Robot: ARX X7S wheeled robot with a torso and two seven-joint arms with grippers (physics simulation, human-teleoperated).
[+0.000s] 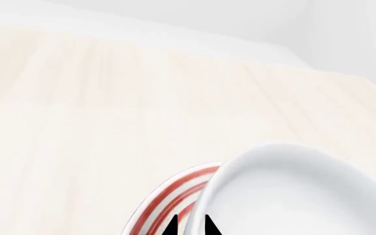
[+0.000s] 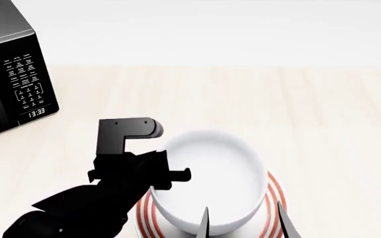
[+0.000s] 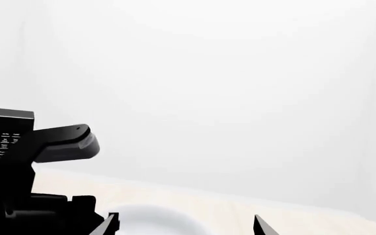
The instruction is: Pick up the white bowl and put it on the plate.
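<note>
The white bowl (image 2: 210, 173) is over the plate (image 2: 275, 191), whose red rings show at its right and lower left. I cannot tell if the bowl rests on it. My left gripper (image 2: 170, 173) grips the bowl's left rim. In the left wrist view its black fingertips straddle that rim, one inside and one outside: the gripper (image 1: 191, 226), the bowl (image 1: 293, 196), the plate (image 1: 175, 191). My right gripper (image 2: 245, 220) is open and empty at the bowl's near side. In the right wrist view the gripper (image 3: 186, 226) has the bowl (image 3: 155, 223) between its spread tips.
A black microwave (image 2: 12, 74) stands at the far left of the pale wooden counter (image 2: 323, 114); it also shows in the right wrist view (image 3: 2, 142). A white wall runs along the back.
</note>
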